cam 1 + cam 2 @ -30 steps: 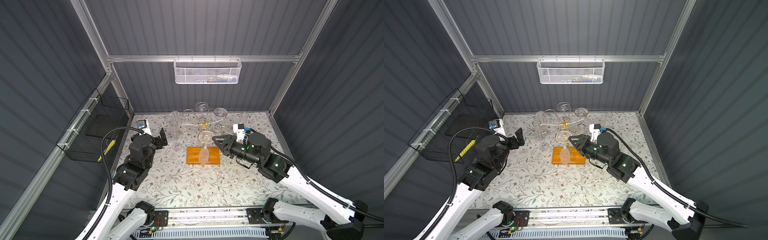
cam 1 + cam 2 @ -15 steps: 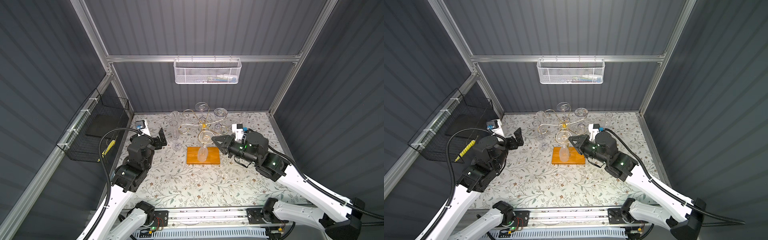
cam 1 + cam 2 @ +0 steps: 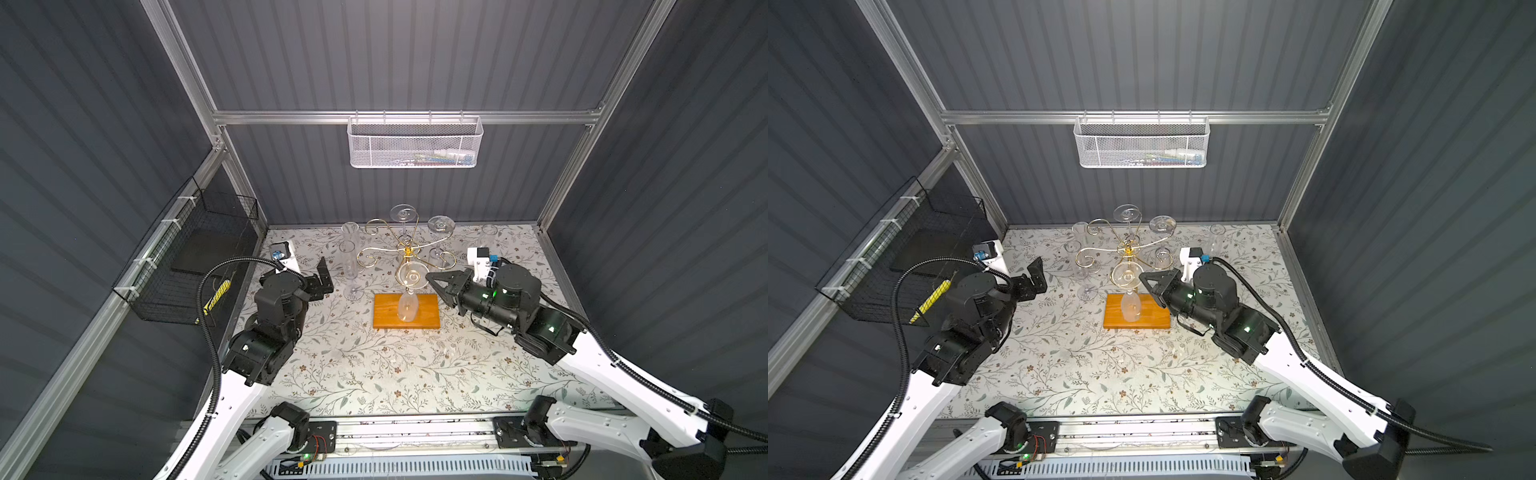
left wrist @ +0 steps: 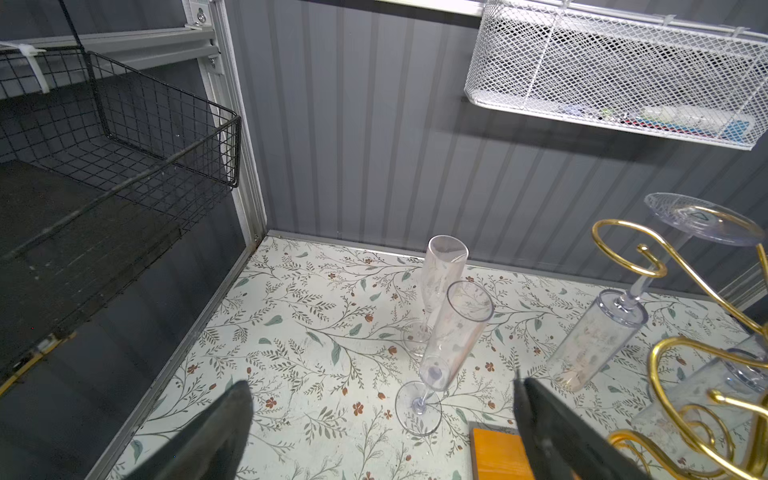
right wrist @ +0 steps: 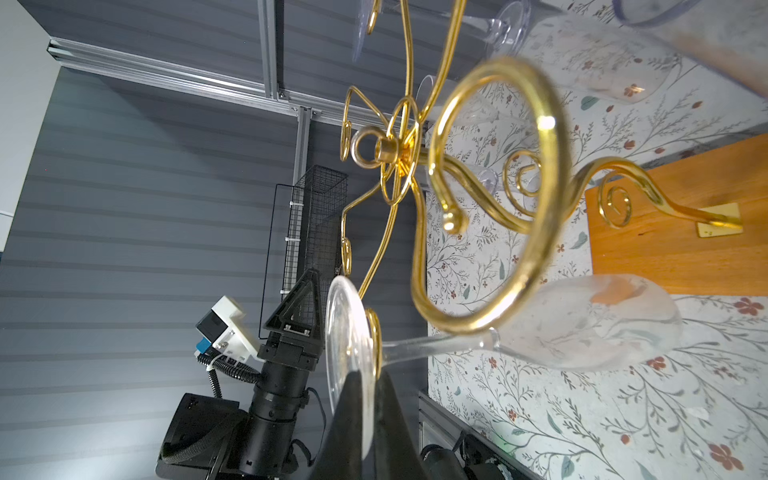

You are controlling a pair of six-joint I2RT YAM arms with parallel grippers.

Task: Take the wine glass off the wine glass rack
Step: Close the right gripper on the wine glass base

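Wine glass (image 5: pixel 590 328) foot clamped in outstretched right arm's (image 3: pixel 503 291) jaws; left arm's (image 3: pixel 278 307) jaws wide apart, elbow bent.

Both top views look down from overhead at the wine glass rack (image 3: pixel 408 250); wrist cams share it, close up.

Hidden, cropped, blurred

Right wrist view: the right gripper (image 5: pixel 369 376) shows only its tips, the rest cut off by the edge; the nearest scroll of the rack (image 5: pixel 550 174) is blurred and covers part of the stem of the glass (image 5: pixel 590 328). Left wrist view: the left gripper (image 4: pixel 381 380) shows fingertips only; the rack is cropped. Both top views: the contents of the basket (image 3: pixel 414 143) are unreadable through the mesh.
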